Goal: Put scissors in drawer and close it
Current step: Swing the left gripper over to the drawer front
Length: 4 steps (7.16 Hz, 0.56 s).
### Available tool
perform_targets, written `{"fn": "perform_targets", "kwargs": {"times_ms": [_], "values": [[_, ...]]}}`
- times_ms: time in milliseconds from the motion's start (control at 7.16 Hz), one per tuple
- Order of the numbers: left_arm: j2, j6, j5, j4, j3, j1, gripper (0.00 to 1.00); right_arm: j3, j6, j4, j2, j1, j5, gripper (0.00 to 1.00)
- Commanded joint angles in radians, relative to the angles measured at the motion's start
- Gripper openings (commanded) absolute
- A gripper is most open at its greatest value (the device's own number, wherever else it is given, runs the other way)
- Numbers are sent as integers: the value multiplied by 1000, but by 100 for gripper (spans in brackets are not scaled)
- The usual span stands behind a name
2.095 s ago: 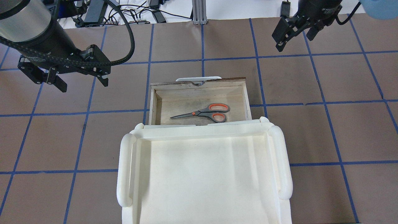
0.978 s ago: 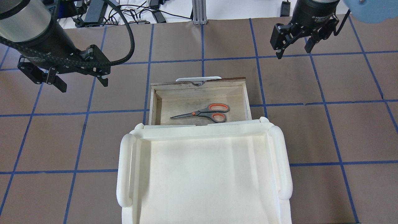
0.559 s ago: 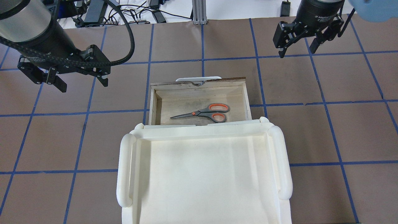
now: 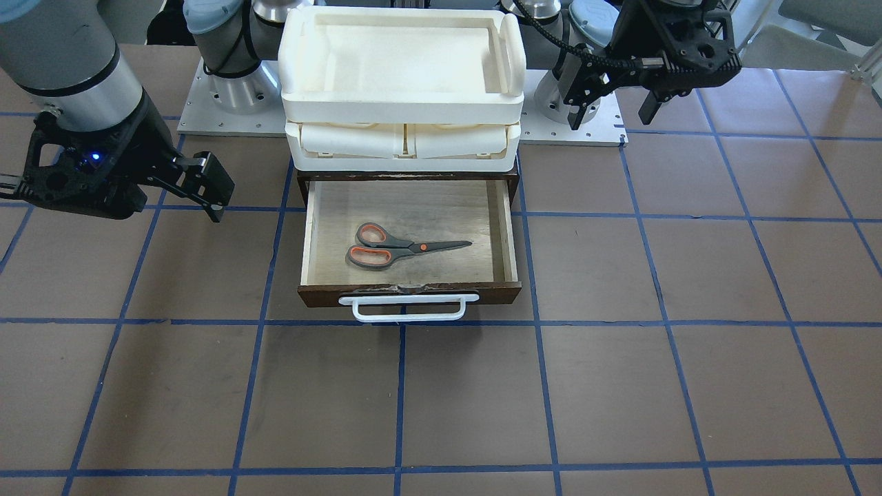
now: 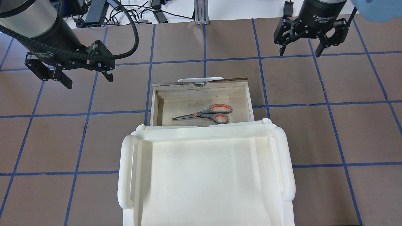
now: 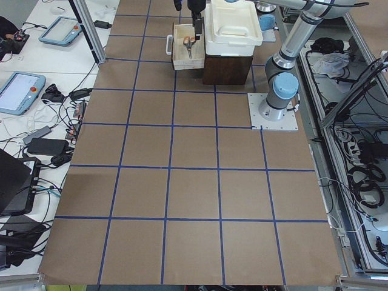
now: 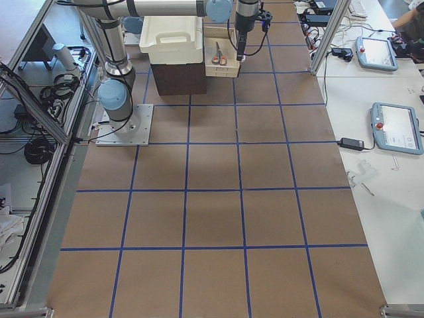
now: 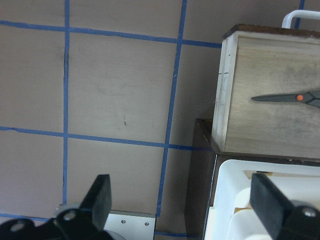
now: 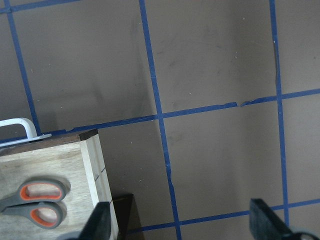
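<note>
Left tool (image 5: 89,80) is edging forward, right tool (image 5: 299,53) is turning square.
Both are hanging spread and empty; scissors (image 5: 205,114) are lying in the open drawer (image 5: 249,97), so closing is starting, probably needing a push on its front.

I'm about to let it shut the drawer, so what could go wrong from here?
One: the drawer stands open, and the left claw and right claw hang open off to its sides; an off-centre push might skew it. Two: the scissors lie loose on its floor, so a hard shove could slide them.
</note>
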Motion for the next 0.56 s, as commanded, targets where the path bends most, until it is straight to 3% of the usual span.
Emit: {"fn": "perform_targets", "kwargs": {"times_ms": [0, 419], "values": [[-115, -173, -3, 232, -3, -64, 100, 3, 15, -12, -3, 0, 27, 98], [-360, -421, 2, 551, 2, -219, 100, 5, 5, -10, 3, -1, 29, 100]]}}
